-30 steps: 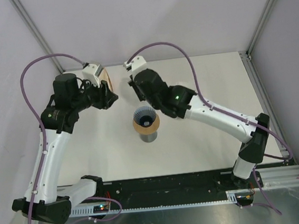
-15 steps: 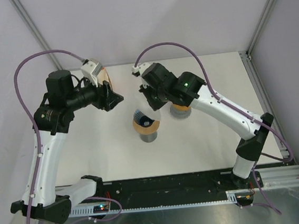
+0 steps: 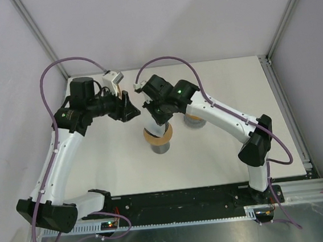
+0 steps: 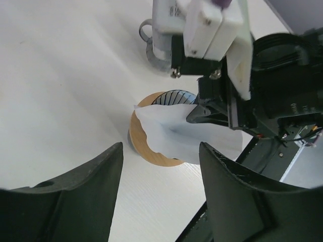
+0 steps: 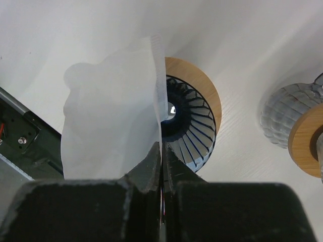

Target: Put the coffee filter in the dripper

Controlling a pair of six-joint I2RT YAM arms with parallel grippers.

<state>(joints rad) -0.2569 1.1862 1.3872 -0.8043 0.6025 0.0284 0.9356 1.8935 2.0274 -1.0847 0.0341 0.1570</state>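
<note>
One white tabletop (image 3: 222,155), one dripper (image 5: 194,136), one coffee filter (image 5: 108,131), two sets of jaws.
Left jaws apart, empty; right jaws clamped on coffee filter edge, sheet hanging over dripper's wooden rim.

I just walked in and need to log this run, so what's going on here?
The right gripper is shut on a white paper coffee filter and holds it over the wood-ringed dripper, which stands in the middle of the table. The filter is not yet seated in the ribbed cone. The left gripper hovers beside the dripper, open and empty.
</note>
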